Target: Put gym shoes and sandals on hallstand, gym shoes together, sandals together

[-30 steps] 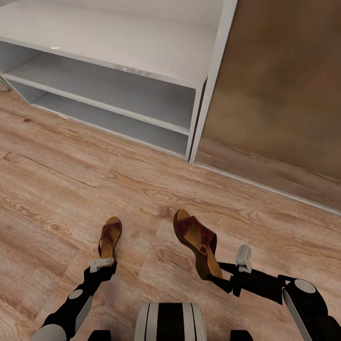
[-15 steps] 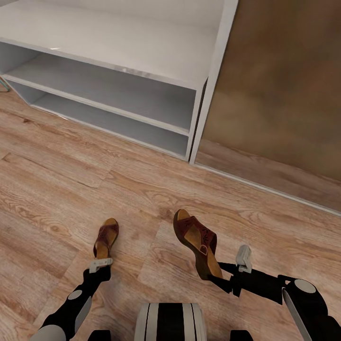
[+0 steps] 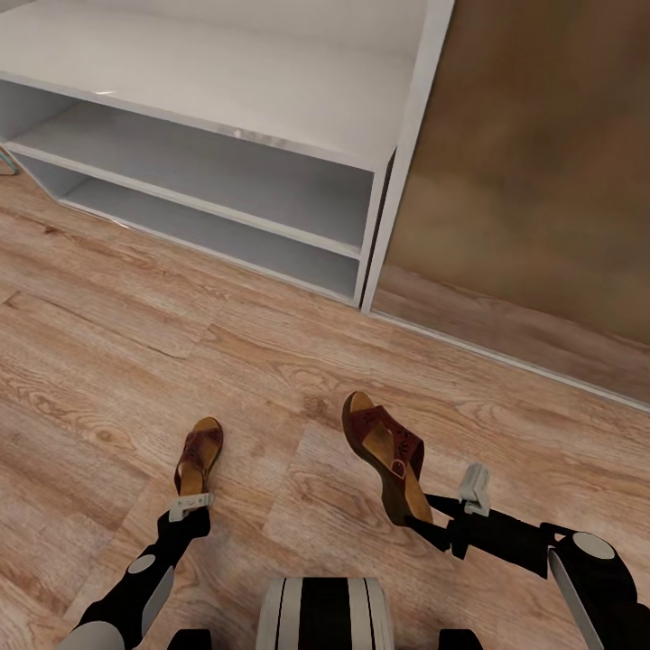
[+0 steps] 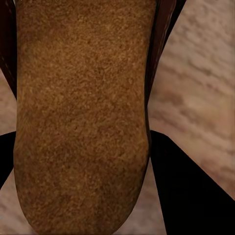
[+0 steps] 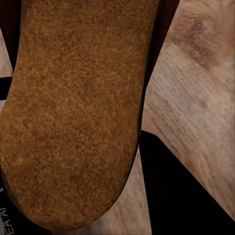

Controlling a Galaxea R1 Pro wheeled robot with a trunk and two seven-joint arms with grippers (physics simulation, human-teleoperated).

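Observation:
Two dark reddish-brown sandals with tan insoles hang just above the corridor floor (image 3: 108, 343). My left gripper (image 3: 192, 501) is shut on the heel of the left sandal (image 3: 200, 451), whose toe points toward the hallstand (image 3: 226, 99). My right gripper (image 3: 449, 516) is shut on the heel of the right sandal (image 3: 388, 451), which is tipped on its side with the buckle showing. Up close, a tan sole (image 4: 81, 117) sits between black fingers (image 4: 186, 191); in the right wrist view the other sole (image 5: 78, 107) lies beside a finger (image 5: 171, 191). The two gym shoes are out of view.
The hallstand's two low open compartments face me at the upper left, ending at a white upright (image 3: 406, 153). A brown wall panel (image 3: 533, 153) runs along the right. Bare wood planks lie between me and the rack. My base (image 3: 325, 614) shows at the bottom edge.
The right sandal has shifted slightly right. The left sandal has moved a little left. The camera has not moved.

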